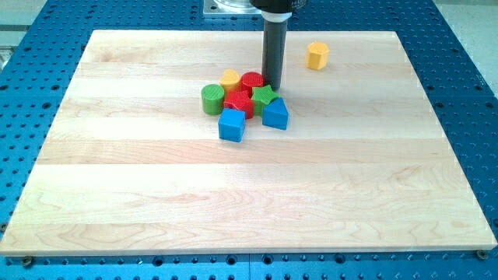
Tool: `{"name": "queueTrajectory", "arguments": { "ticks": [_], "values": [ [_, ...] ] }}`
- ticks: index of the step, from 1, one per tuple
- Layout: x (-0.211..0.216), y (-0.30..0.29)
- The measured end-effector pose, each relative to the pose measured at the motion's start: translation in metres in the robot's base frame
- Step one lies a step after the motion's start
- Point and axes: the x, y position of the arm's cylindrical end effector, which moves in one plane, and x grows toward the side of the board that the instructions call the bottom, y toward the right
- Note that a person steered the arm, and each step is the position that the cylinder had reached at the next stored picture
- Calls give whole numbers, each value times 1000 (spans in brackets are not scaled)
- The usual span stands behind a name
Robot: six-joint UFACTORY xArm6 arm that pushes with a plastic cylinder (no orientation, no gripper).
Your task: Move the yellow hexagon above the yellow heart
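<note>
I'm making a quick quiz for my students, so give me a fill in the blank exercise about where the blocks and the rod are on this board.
1. The yellow hexagon stands alone toward the view's upper ____ of the wooden board.
2. My tip is at the cluster's ____ edge, beside the green star.
3. The yellow heart sits just to the view's left of the ____ cylinder.
4. The two blocks nearest the view's bottom are both ____.

Missing words: right; right; red; blue

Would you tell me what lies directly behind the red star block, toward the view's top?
Behind the red star sit the yellow heart and a red cylinder, both touching the cluster. My tip stands right of the cylinder. Their lower sides are hidden by the blocks in front.
</note>
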Motion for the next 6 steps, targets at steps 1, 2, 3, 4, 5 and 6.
{"name": "queueTrajectory", "arguments": {
  "ticks": [1, 2, 3, 4, 5, 6],
  "values": [
    [-22, 84],
    [-66, 131],
    [-70, 68],
    [-70, -18],
    [-71, -20],
    [-96, -32]
  ]
}}
